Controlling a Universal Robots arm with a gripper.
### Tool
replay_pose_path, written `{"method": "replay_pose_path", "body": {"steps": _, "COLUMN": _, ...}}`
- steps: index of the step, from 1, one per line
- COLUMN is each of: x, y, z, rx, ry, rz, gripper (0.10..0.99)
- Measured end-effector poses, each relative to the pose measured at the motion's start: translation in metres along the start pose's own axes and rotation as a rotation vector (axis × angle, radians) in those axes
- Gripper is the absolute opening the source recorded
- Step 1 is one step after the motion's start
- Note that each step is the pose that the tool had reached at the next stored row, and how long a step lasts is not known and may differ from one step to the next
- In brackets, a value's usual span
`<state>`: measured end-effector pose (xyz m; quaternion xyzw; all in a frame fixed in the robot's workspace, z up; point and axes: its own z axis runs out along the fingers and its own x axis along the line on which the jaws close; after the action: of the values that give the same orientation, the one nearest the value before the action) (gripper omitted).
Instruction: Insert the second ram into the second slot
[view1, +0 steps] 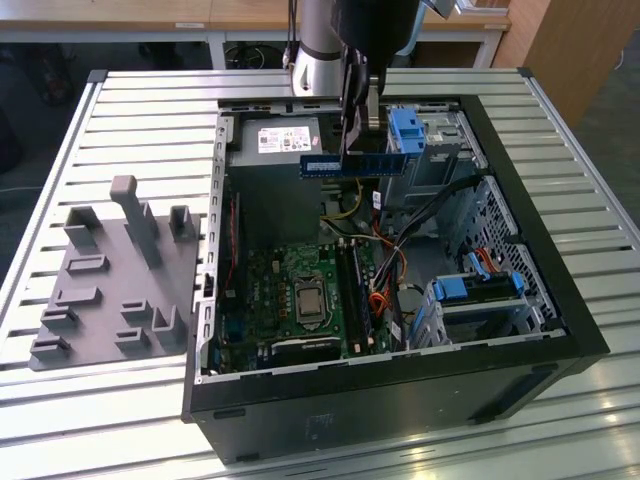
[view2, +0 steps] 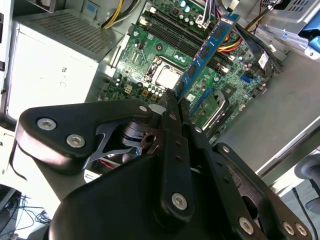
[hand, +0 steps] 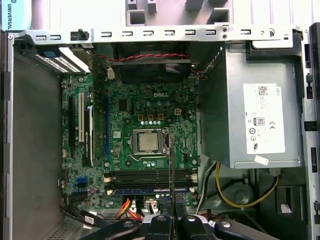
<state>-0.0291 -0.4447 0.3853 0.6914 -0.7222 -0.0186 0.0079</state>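
Observation:
My gripper hangs over the back of the open computer case, shut on the second ram. It is a long thin blue stick held level, well above the motherboard. In the second wrist view the ram reaches out from the fingertips over the board. The first wrist view has the ram edge-on, crossing above the dark memory slots, with the gripper at the bottom of the picture. In the exterior view the memory slots lie to the right of the processor socket.
A grey power supply sits at the case's back. Blue drive-bay latches stand along the case's side on the exterior view's right. Orange and black cables run near the slots. A grey fixture plate lies on the slatted table.

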Motion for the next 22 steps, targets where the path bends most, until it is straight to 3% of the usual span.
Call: {"method": "replay_pose_path", "body": {"steps": 22, "x": 0.0000, "y": 0.0000, "z": 0.0000, "rx": 0.001, "ry": -0.0019, "rz": 0.052, "gripper": 0.137}}
